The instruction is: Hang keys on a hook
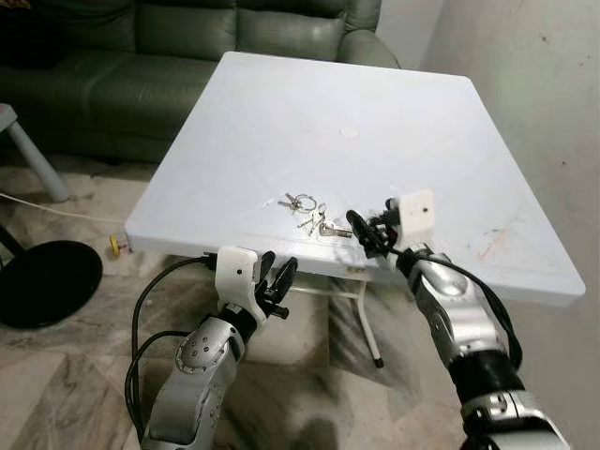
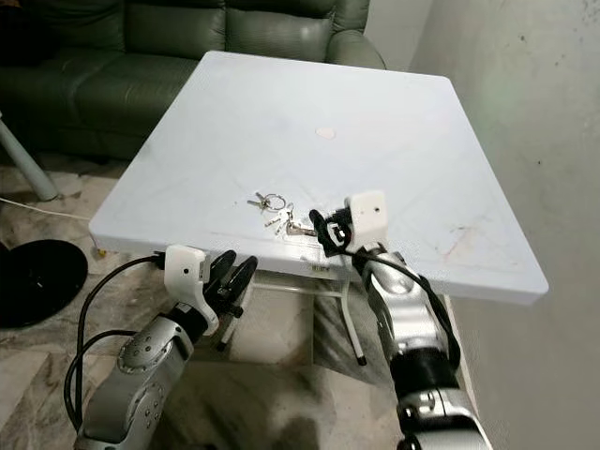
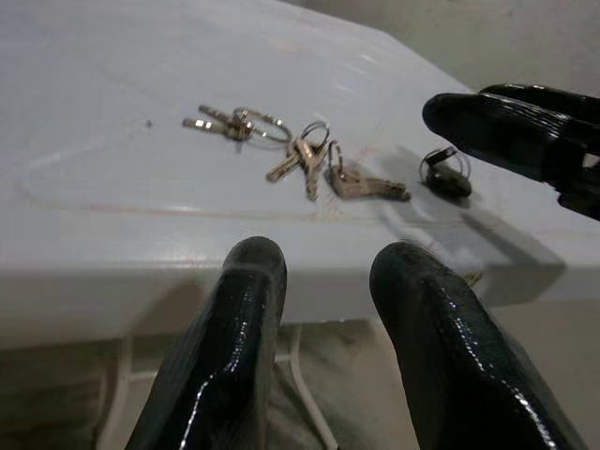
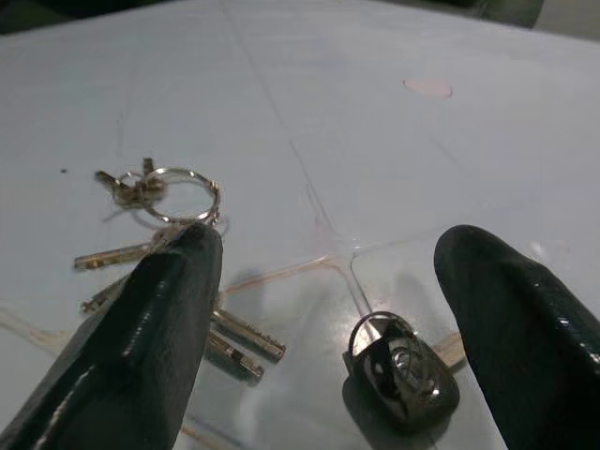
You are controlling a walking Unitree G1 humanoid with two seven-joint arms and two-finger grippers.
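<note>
We see the keys (image 1: pixel 307 215) lying loose on the white counter (image 1: pixel 281 112), a bunch of silver keys on rings spread close to the counter's near edge, about midway along it. One key with a dark rounded head (image 4: pixel 403 367) lies a little apart from the rest, on the side toward the wall.

The right claw (image 1: pixel 368 232) is over the counter's near edge, just beside the keys. Its two black fingers (image 4: pixel 141 337) stand wide apart, one on either side of the dark-headed key, and hold nothing. The fingertips do not touch the counter.

The left claw (image 1: pixel 277 279) is in front of the near edge, off the counter, pointing nearly level toward the keys. Its fingers (image 3: pixel 225 366) are parted a modest way and empty.

Beyond the counter's far edge stands a dark green sofa (image 1: pixel 187 47). A pale wall (image 1: pixel 525 84) runs along the counter's right edge. The marble floor (image 1: pixel 66 375) carries a round black base (image 1: pixel 42 281) and a white cable (image 1: pixel 47 208) off the counter's left side.
</note>
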